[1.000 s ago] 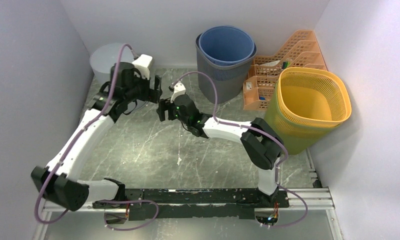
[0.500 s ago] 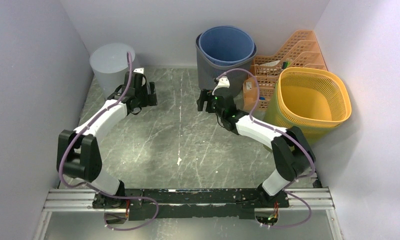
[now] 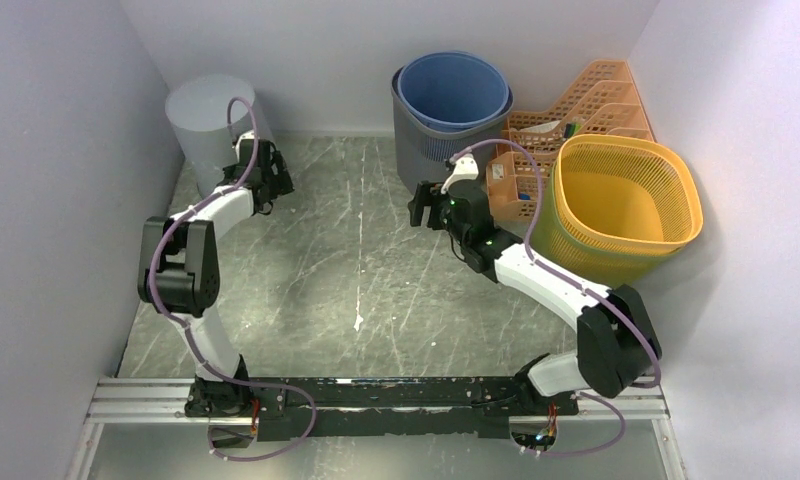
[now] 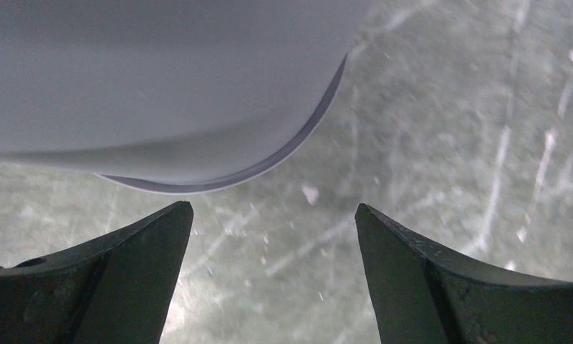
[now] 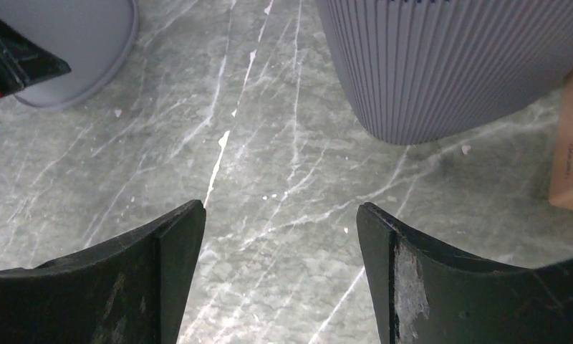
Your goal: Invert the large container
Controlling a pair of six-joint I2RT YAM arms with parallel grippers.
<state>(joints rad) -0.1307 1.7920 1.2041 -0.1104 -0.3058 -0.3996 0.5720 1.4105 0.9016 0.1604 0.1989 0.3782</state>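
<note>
At the near edge, a black rail carries both arm bases, and the grey marbled tabletop stretches away from it between pale walls. The left arm rises from its base, folds at the elbow and reaches along the left side toward the far corner. The right arm sweeps out to the right and bends back in toward the middle. Farther in, the right claw hangs over bare tabletop with its jaws apart and nothing between them. A grey ribbed bin is close ahead of it. The left claw has its jaws spread wide and is likewise empty. Its fingertips stand just short of the large container, whose curved lip lies just beyond them, not between them. That pale grey container stands in the far left corner, flat closed base upward and flared rim down on the tabletop, so it is upside down. Along the far wall to the right, a blue bin sits nested inside the ribbed one. Beside them is an orange file rack, with a yellow mesh basket in front of it against the right wall.
</note>
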